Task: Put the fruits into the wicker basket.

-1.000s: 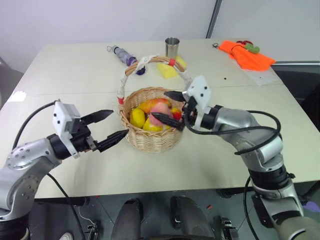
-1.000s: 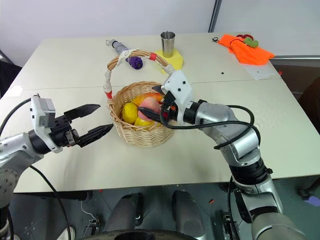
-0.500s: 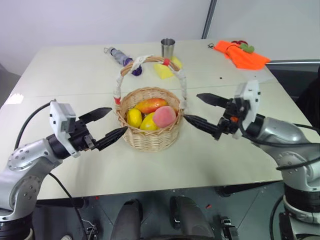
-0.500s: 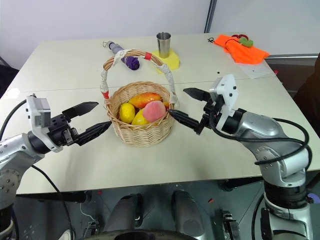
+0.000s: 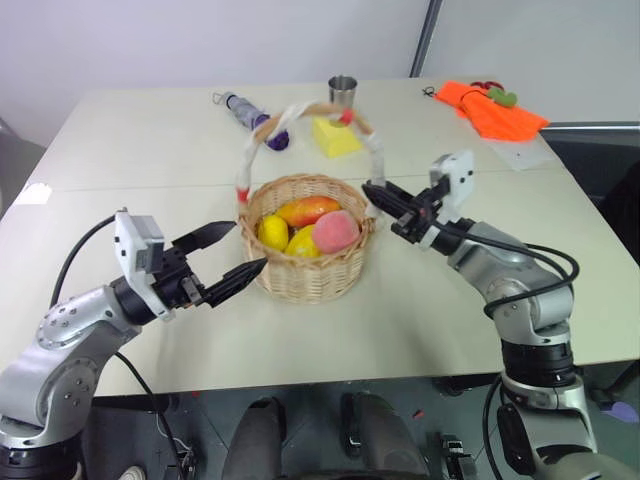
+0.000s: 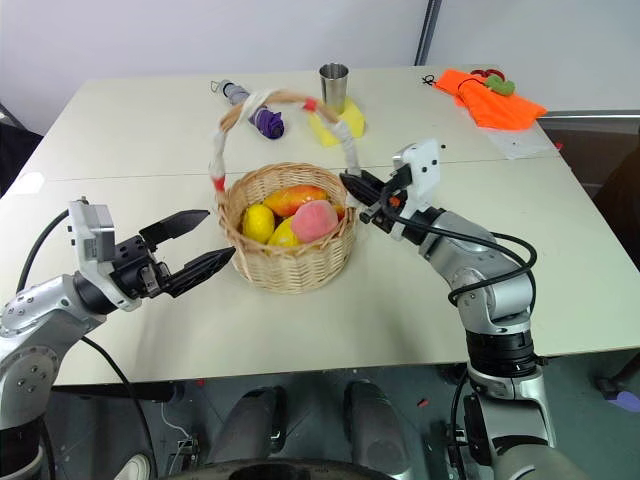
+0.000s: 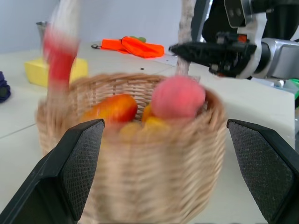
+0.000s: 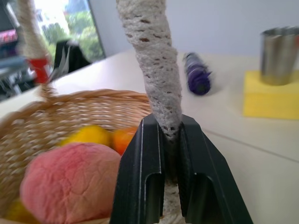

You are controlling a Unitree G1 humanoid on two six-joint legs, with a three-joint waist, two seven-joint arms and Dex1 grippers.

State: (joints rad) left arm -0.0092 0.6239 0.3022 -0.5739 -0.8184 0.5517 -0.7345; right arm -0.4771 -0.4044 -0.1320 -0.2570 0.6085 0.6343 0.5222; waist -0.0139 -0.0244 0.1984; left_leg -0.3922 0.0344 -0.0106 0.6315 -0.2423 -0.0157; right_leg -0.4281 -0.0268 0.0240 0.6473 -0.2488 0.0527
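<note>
Your right gripper [image 8: 170, 140] pinches the cloth-wrapped handle [image 8: 154, 70] of the wicker basket [image 5: 305, 275] — probably to move it. Your left gripper [image 5: 235, 255] waits spread beside the basket. The peach [image 5: 336, 231] and lemon [image 5: 272, 232] already lie inside.

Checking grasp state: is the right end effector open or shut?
Shut. In the right wrist view the right end effector has both fingers clamped on the cloth-wrapped handle of the wicker basket, low on the arch, near the rim.
</note>
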